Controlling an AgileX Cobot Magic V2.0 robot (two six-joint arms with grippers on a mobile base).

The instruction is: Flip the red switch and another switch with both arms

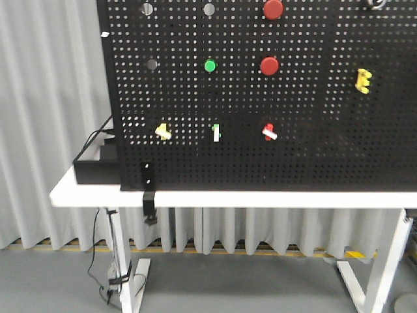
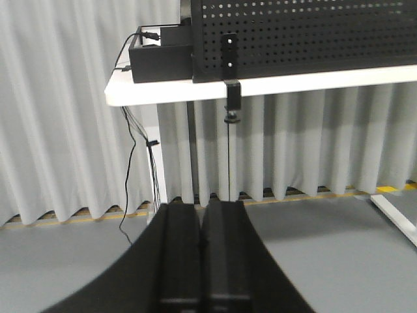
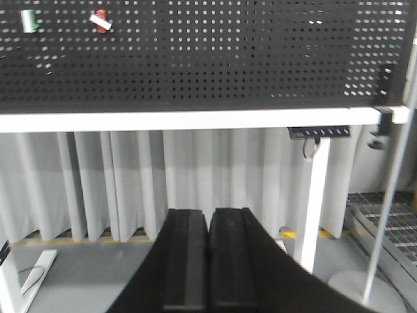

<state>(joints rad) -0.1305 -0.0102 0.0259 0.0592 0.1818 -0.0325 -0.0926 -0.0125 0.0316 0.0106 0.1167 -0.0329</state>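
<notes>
Left gripper (image 2: pixel 201 212) and right gripper (image 3: pixel 209 218) sit below table (image 2: pixel 293 83) height, pointing level at the board (image 1: pixel 313 150). Both are clenched empty, well apart from the red switch (image 1: pixel 269 132) and yellow switch (image 1: pixel 163 132)

White worktop (image 1: pixel 260 198) against pale grey curtains (image 1: pixel 39 98).
Pleated curtains hang behind and below the worktop down to a grey floor (image 1: pixel 247 283); white legs (image 1: pixel 121 238) stand under it, a yellow stripe (image 1: pixel 355 254) along the curtain hem.

The left gripper (image 2: pixel 202 218) and right gripper (image 3: pixel 210 225) are each holding their two black fingers pressed together, pointing forward.
</notes>
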